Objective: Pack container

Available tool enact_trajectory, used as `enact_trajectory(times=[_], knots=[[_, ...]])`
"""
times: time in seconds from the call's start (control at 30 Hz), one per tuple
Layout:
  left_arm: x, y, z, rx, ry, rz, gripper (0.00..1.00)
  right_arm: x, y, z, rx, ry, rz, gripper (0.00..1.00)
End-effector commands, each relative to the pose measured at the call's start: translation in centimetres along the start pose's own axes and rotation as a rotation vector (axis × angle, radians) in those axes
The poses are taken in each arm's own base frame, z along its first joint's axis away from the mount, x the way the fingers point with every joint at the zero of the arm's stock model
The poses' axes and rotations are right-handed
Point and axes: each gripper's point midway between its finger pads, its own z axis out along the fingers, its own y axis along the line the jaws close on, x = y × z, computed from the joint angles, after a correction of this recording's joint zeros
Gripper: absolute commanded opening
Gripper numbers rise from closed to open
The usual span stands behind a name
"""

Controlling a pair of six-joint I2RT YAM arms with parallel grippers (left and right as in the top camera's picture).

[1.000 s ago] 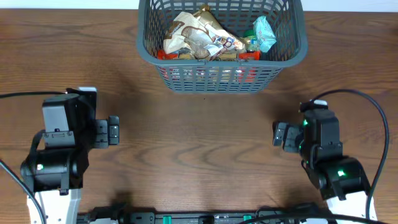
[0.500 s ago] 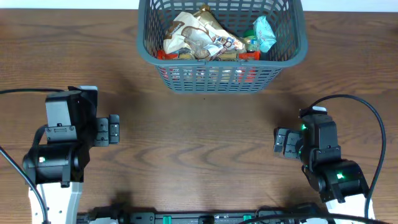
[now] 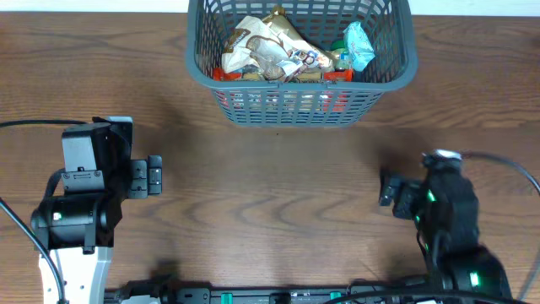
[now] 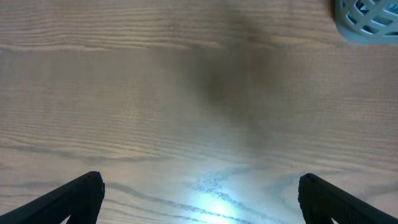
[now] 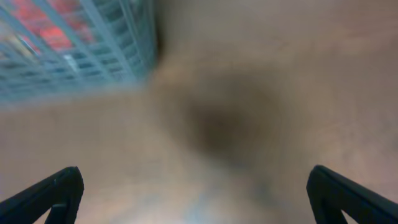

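Observation:
The container [image 3: 299, 105] is a grey-blue lattice basket at the top centre of the table, holding several food packets: a beige crinkled bag [image 3: 270, 46], a teal packet [image 3: 358, 44] and red packets at the bottom. Its corner shows in the left wrist view [image 4: 367, 18] and its mesh wall, blurred, in the right wrist view [image 5: 68, 50]. My left gripper [image 4: 200, 193] is open and empty over bare wood at the lower left. My right gripper [image 5: 193, 190] is open and empty over bare wood at the lower right.
The wooden table [image 3: 270, 194] fills the view. Black cables run from both arms toward the table's left and right edges. A dark rail with lights lies along the front edge [image 3: 270, 295].
My right arm has risen a little and a little to the right; its view is blurred by motion. The left arm and the basket stay put.

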Motion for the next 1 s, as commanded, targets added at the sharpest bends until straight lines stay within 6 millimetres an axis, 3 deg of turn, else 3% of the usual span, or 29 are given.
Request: enact_trajectory(times=[0.0,0.2,0.4,0.57,0.9,0.97], knots=[[0.2,0.3,0.2,-0.014,0.011,-0.014,0.98,0.3,0.3,-0.6,-0.072,-0.143,-0.015,0.99],[0.2,0.3,0.2,-0.014,0.011,-0.014,0.99,-1.7,2.6,0.4,-0.219,-0.483,-0.077,0.99],[0.2,0.3,0.2,-0.014,0.011,-0.014,0.98,-2.2,2.9,0.8,-0.187,-0.664,-0.246,0.99],[0.2,0.3,0.2,-0.014,0.011,-0.014,0.98,-1.2,2.6,0.9,-0.143,-0.687,-0.363,0.99],[0.2,0.3,0.2,-0.014,0.011,-0.014,0.98,2.8,2.0,3.4,-0.152,-0.518,-0.344,0.99],[0.2,0.3,0.2,-0.014,0.011,-0.014,0.98,2.9,2.2,3.3,-0.166,-0.518,-0.347,0.99]])
